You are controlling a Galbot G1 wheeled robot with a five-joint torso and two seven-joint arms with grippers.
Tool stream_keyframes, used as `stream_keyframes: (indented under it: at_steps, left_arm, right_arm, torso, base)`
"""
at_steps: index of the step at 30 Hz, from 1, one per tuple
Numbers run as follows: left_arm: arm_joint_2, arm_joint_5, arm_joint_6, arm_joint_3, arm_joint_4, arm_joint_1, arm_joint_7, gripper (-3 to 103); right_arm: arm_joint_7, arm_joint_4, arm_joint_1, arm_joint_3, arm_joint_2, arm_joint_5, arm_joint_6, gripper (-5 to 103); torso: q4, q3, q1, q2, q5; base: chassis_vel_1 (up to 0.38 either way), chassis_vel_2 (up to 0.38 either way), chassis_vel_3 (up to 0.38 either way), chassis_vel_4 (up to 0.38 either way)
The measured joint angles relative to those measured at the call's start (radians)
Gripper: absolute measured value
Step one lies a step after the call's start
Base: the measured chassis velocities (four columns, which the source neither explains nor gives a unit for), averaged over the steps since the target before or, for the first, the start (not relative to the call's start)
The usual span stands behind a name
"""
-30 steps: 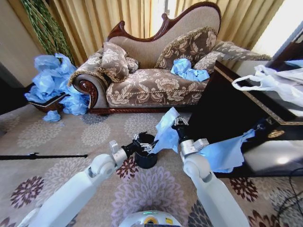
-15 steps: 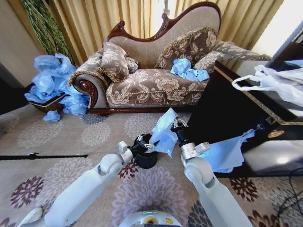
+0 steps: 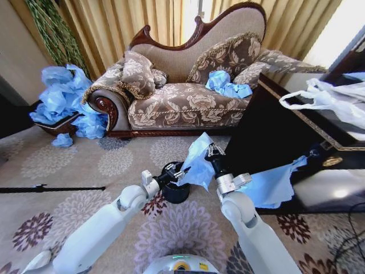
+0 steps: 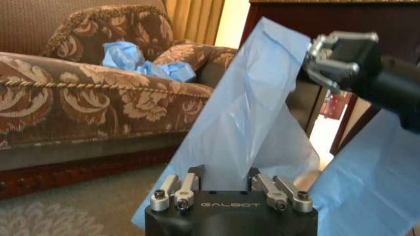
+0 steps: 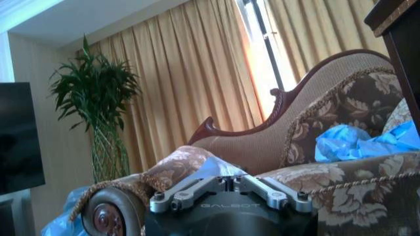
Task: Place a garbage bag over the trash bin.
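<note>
Right gripper [image 3: 212,152] first: I am holding it raised over the carpet with its fingers pinched on the upper corner of the garbage bag [image 3: 198,160], and I am letting the pale blue film hang from that pinch as a long sheet, its long axis slanting down and toward my left. My left gripper [image 3: 178,173] is reaching in low, right at the near rim of the trash bin [image 3: 175,188], and in the left wrist view its fingers [image 4: 174,188] are sitting narrowly apart with the bag's lower edge [image 4: 226,167] between them; whether they are actually gripping the film I cannot tell. What matters is that the bin is standing upright on the carpet just below and to the left of my right gripper, directly under my left one, so the bag's lower end is hanging over the bin's mouth. My left arm is the nearer one to the bin, I judge.
</note>
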State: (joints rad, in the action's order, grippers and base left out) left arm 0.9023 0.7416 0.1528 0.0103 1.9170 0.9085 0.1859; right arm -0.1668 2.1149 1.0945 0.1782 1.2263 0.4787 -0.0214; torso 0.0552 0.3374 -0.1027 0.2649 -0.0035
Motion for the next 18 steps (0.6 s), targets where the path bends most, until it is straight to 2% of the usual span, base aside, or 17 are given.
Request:
stream_keyframes:
  at_steps: [3,4,7,8,10,11,14,15,17,18]
  left_arm:
    - [0.003,0.018,-0.001,-0.001,0.001,-0.008,-0.016,30]
    - [0.003,0.018,-0.001,-0.001,0.001,-0.008,-0.016,30]
    - [-0.002,0.045,-0.001,-0.007,0.014,-0.016,-0.038,18]
    - [-0.002,0.045,-0.001,-0.007,0.014,-0.016,-0.038,18]
    - [-0.008,0.067,-0.001,-0.015,0.021,-0.031,-0.048,14]
    - [-0.008,0.067,-0.001,-0.015,0.021,-0.031,-0.048,14]
    - [-0.012,0.091,0.003,-0.016,0.023,-0.062,-0.063,2]
    - [-0.012,0.091,0.003,-0.016,0.023,-0.062,-0.063,2]
    - [-0.010,0.095,0.002,-0.011,0.018,-0.079,-0.066,0]
    - [-0.009,0.096,0.002,-0.010,0.017,-0.082,-0.066,0]
  right_arm:
    - [0.009,-0.004,0.019,0.010,-0.005,-0.018,-0.005,0]
    - [0.009,-0.004,0.019,0.010,-0.005,-0.018,-0.005,0]
    - [0.018,-0.005,0.041,0.018,-0.013,-0.030,-0.006,0]
    - [0.018,-0.005,0.041,0.018,-0.013,-0.030,-0.006,0]
    - [0.020,-0.005,0.059,0.022,-0.014,-0.044,-0.009,11]
    - [0.020,-0.005,0.059,0.022,-0.014,-0.044,-0.009,11]
    - [0.023,-0.006,0.087,0.029,-0.013,-0.069,-0.016,27]
    - [0.023,-0.006,0.087,0.029,-0.013,-0.069,-0.016,27]
    - [0.026,-0.007,0.109,0.035,-0.017,-0.087,-0.026,37]
    - [0.026,-0.007,0.113,0.035,-0.018,-0.089,-0.028,37]
  torso:
    - [0.0000,0.000,0.000,0.000,0.0000]
    - [0.0000,0.000,0.000,0.000,0.0000]
    - [0.0000,0.000,0.000,0.000,-0.0001]
    - [0.0000,0.000,0.000,0.000,-0.0001]
    - [0.0000,0.000,0.000,0.000,0.0000]
    - [0.0000,0.000,0.000,0.000,0.0000]
    - [-0.0001,0.000,0.000,0.000,0.0000]
    - [-0.0001,0.000,0.000,0.000,0.0000]
    - [0.0001,0.000,0.000,0.000,0.0000]
    - [0.0001,0.000,0.000,0.000,0.0000]
  base:
    - [0.000,0.000,0.000,0.000]
    - [0.000,0.000,0.000,0.000]
    - [0.000,0.000,0.000,0.000]
    - [0.000,0.000,0.000,0.000]
    - [0.000,0.000,0.000,0.000]
    - [0.000,0.000,0.000,0.000]
    - [0.000,0.000,0.000,0.000]
    - [0.000,0.000,0.000,0.000]
    - [0.000,0.000,0.000,0.000]
    - [0.000,0.000,0.000,0.000]
